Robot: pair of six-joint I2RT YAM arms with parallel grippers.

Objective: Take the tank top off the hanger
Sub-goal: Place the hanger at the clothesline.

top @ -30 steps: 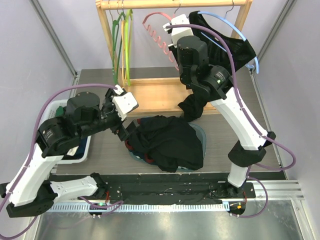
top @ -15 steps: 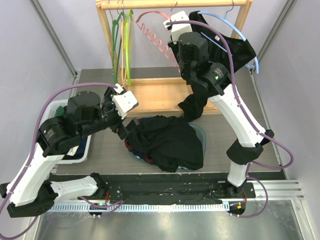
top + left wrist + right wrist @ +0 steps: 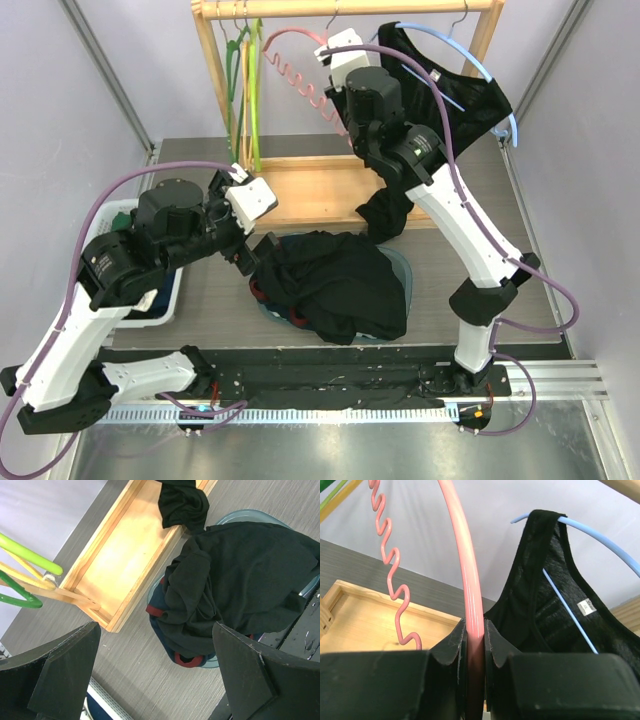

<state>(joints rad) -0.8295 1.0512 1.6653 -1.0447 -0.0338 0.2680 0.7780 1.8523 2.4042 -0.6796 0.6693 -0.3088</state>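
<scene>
- Top external: shows tank top (image 3: pixel 455 90) draped on blue hanger (image 3: pixel 514 125) at far right of wooden rack (image 3: pixel 345 8), not yet off.
- Left wrist: shows left gripper (image 3: pixel 155 670) spread wide, holding nothing, hovering over pile of dark clothes (image 3: pixel 235 580) near the arms.
- Right wrist: shows right gripper (image 3: pixel 475 640) clamped on pink hanger (image 3: pixel 465 555), just left of tank top. Risks tugging the wrong hanger, swinging it into the blue one or unhooking it from the rack, and leaving the garment hung.
</scene>
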